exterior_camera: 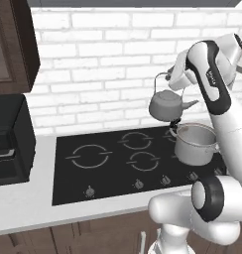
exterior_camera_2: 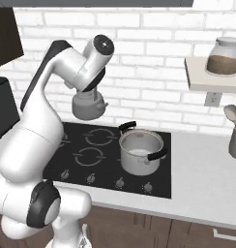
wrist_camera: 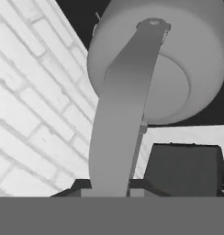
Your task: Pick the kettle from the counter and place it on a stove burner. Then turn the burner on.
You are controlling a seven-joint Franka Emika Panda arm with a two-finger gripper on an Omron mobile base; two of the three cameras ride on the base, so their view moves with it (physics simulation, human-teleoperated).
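Note:
A small silver-grey kettle [exterior_camera: 167,105] [exterior_camera_2: 88,107] hangs in the air over the back of the black cooktop [exterior_camera: 108,173], near the brick wall. My gripper [exterior_camera: 168,75] [exterior_camera_2: 89,91] is shut on the top of its thin arched handle [wrist_camera: 123,114]. In the hand view the kettle's round body [wrist_camera: 182,55] and lid hang below the hand, and the fingertips show on either side of the handle. The widest stove burner [exterior_camera: 90,156] is marked on the glass to the left, well apart from the kettle. Pale counter [exterior_camera: 24,206] [exterior_camera_2: 202,167] surrounds the cooktop.
A steel pot [exterior_camera: 195,144] [exterior_camera_2: 140,152] with black handles stands on the right burner, just below and right of the kettle. Knobs [exterior_camera: 88,191] [exterior_camera_2: 119,182] line the cooktop's front edge. A black appliance [exterior_camera: 9,141] sits left; a jar [exterior_camera_2: 224,57] on a shelf and a utensil holder [exterior_camera_2: 234,135] are right.

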